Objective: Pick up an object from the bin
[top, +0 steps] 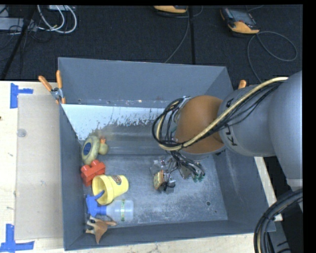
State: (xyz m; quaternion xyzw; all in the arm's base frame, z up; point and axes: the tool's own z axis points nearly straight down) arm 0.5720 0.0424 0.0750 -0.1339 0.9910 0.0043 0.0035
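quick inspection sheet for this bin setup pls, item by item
surface: grey bin floor, speckled
job's things: small yellowish thing at the gripper's tip, mid-bin; whether it is gripped cannot be told
clutter: along the left wall, round yellow-green thing, red block, yellow cup, clear spray bottle with blue trigger head, brown figure
grippers: gripper low over the middle of the floor
cables: black and yellow cables looped at the wrist
surroundings: dark floor with loose cables

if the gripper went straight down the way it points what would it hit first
Most likely the small yellowish thing right under the gripper, near the bin's middle, then the grey bin floor. Whether they already touch is hard to judge.
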